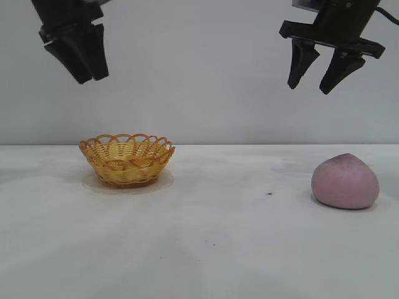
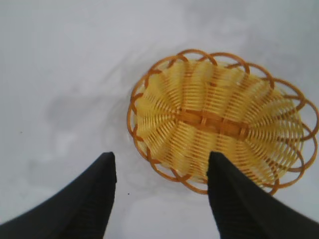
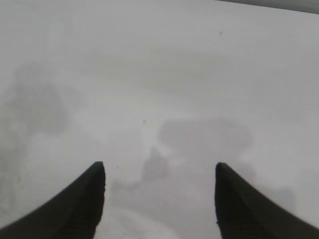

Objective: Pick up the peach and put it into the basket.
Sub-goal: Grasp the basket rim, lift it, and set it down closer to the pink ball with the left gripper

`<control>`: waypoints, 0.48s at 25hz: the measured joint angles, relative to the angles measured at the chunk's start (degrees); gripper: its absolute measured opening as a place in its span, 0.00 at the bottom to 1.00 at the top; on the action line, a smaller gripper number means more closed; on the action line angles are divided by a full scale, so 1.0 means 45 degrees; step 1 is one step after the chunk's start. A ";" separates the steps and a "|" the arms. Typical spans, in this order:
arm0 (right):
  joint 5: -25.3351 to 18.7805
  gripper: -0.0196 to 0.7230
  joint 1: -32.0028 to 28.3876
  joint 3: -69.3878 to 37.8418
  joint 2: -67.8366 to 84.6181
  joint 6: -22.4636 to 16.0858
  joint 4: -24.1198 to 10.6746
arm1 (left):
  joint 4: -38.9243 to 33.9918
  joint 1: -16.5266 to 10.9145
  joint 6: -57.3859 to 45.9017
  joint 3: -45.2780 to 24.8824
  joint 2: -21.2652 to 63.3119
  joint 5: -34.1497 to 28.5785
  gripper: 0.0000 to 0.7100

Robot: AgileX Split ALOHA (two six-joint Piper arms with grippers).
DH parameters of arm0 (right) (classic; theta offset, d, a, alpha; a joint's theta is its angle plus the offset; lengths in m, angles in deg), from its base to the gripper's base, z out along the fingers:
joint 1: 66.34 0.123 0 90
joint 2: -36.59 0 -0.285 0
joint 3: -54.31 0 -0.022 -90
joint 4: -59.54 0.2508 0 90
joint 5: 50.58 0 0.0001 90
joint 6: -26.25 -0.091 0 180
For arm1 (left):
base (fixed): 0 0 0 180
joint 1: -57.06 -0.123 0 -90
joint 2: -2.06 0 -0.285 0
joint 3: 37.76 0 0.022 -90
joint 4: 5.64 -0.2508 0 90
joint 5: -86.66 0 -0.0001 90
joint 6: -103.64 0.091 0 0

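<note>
From my station, the peach (image 1: 345,181) lay nearest on the white table (image 1: 206,243), far over at the right side. The empty basket (image 1: 127,159) sat farther back on the left. Above them I had the left gripper (image 1: 84,70) and right gripper (image 1: 317,76) hanging high, jaws parted, holding nothing.

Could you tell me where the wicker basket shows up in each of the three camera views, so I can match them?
Exterior view: the basket stands on the table, left of centre, below the left gripper.
Left wrist view: the basket fills the centre-right, just beyond the open fingertips.
Right wrist view: not in it; only bare table and that gripper's fingertips.
Shared landmark: the white table.
</note>
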State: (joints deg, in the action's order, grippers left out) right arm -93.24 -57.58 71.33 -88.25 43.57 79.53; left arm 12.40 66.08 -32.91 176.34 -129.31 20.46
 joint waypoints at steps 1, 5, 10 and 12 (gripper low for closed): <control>-0.0036 0.64 0.0000 0.0000 0.0000 0.0000 0.0000 | -0.0020 0.0077 0.0115 0.0266 -0.0181 -0.0164 0.54; -0.0211 0.64 0.0000 0.0000 0.0000 0.0000 0.0000 | -0.0350 0.0430 0.0408 0.1290 -0.0882 -0.0550 0.54; -0.0299 0.64 0.0000 0.0000 0.0000 0.0000 0.0000 | -0.0663 0.0745 0.0473 0.2231 -0.1701 -0.0634 0.54; -0.0299 0.64 0.0000 0.0000 0.0000 0.0000 0.0000 | -0.0721 0.0796 0.0473 0.2435 -0.2064 -0.0657 0.54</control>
State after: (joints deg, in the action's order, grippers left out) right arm -94.58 -57.58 71.33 -88.25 43.57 79.53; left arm 9.15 69.66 -30.78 187.30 -138.60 17.51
